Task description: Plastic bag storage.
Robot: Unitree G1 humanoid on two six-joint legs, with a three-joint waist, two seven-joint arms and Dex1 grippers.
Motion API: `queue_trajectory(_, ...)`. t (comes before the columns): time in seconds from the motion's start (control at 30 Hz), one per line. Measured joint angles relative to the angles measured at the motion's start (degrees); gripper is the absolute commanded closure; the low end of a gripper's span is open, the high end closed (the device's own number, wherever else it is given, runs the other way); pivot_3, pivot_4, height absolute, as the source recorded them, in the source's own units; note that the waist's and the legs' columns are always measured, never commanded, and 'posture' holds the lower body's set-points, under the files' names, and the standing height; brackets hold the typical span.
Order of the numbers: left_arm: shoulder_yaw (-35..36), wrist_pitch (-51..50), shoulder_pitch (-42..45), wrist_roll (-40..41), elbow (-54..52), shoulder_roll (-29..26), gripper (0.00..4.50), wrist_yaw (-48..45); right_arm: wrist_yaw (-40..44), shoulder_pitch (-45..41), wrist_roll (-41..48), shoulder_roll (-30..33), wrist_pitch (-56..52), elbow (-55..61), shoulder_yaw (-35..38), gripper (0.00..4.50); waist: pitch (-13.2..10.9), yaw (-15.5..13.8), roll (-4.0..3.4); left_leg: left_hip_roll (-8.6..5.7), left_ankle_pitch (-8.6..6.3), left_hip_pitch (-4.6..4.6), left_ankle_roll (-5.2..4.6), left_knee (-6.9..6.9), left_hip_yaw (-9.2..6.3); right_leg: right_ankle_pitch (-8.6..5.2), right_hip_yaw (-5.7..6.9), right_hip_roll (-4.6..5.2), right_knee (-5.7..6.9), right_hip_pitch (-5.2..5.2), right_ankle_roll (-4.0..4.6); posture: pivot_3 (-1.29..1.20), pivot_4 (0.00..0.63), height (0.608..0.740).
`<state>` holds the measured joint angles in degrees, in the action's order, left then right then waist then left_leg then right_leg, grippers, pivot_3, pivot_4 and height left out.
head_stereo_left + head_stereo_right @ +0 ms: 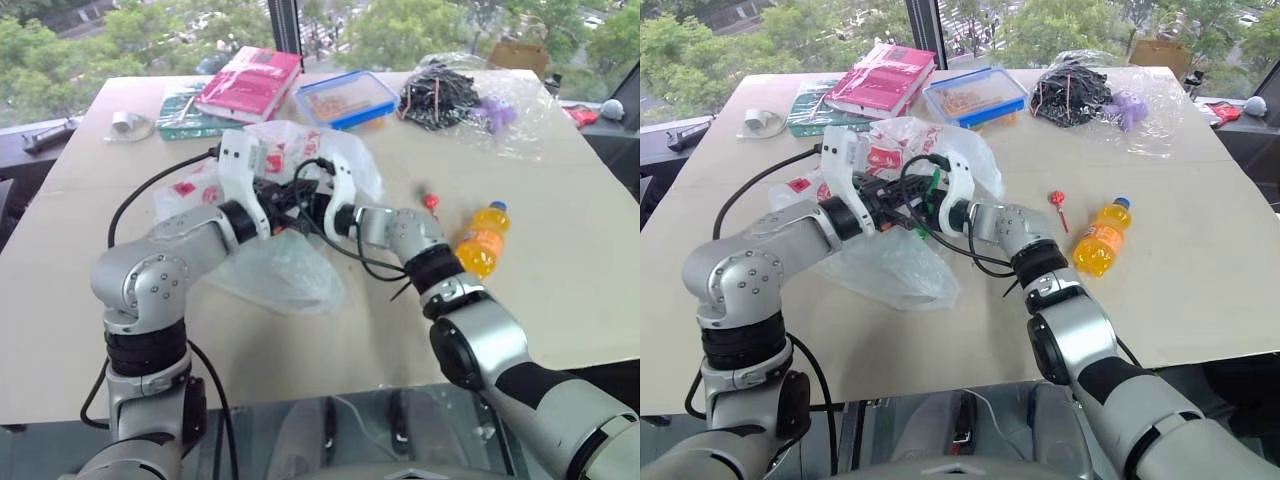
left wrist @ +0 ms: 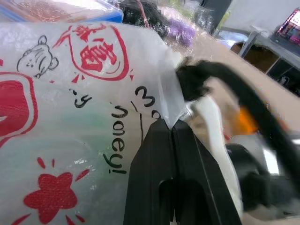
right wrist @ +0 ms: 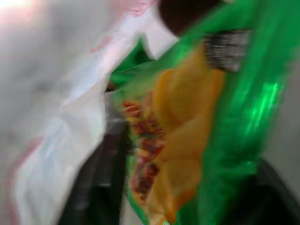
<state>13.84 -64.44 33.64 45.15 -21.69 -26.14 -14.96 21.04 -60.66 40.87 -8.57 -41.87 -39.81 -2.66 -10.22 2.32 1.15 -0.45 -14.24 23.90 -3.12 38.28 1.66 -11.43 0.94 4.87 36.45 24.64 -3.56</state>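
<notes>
Two tools meet mid-table over the plastic bag (image 1: 895, 150), so storage looks barely started by my read. Bag sits spread and crumpled on the table (image 1: 1200, 290), part bunched up between the arms, part lying flat toward the near edge. Not folded, not stowed.

Left tool (image 2: 172, 136): fingers pressed fully together, pinching a fold of the printed film. Right tool (image 1: 930, 205): close against the left one at the same bunch; wrist view shows a green snack packet (image 3: 197, 126) between its fingers, bag film beside it. Can't tell whether it grips the packet or stands loose around it.

Left to do, judging from this: get the packet into the bag, then the other items.
</notes>
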Motion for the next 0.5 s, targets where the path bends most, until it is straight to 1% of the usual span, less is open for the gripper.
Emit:
queue_trajectory(0.07,0.3,0.6,0.6,-0.1,1.1,0.4,4.5,0.0,0.7,4.8,-1.2,1.2,-2.2,9.2,-2.3,0.03,0.0,-0.2,0.04,0.0,0.0,0.02,0.0,-0.01,-0.02,0.0,0.03,0.01,-0.01,0.0,0.0,0.0,0.15,0.74)
queue_trajectory(0.1,0.3,1.0,0.8,-0.3,2.3,0.4,4.5,-0.1,1.1,8.1,-1.3,2.7,-4.2,14.5,-3.0,0.03,0.0,-0.5,0.03,-0.06,0.0,0.04,0.0,0.0,-0.02,0.0,0.02,0.07,-0.01,0.0,0.0,0.0,0.15,0.74)
queue_trajectory(0.17,0.2,1.4,0.8,-1.3,5.1,0.5,4.5,-0.1,1.1,11.4,-1.3,5.1,-8.0,21.4,-3.3,0.03,0.0,-0.5,0.03,-0.08,0.0,0.06,-0.01,0.07,0.01,0.01,0.01,0.07,0.01,0.01,-0.02,0.0,0.15,0.74)
queue_trajectory(0.33,-0.7,3.5,2.7,-2.5,8.6,1.3,4.5,-0.8,-0.2,14.4,-2.4,11.4,-14.1,37.5,-4.5,0.03,0.0,-0.5,0.04,-0.05,0.01,0.05,-0.01,0.07,0.01,0.0,0.01,0.04,0.1,0.06,0.0,0.0,0.15,0.74)
queue_trajectory(0.5,-1.5,4.6,4.0,-3.4,10.6,2.0,4.5,-1.3,-5.0,17.9,-2.7,14.9,-18.8,49.1,-3.2,0.03,0.0,-0.4,0.04,-0.05,0.01,0.05,-0.02,0.07,0.07,0.0,-0.04,0.05,0.09,0.07,-0.01,0.0,0.15,0.74)
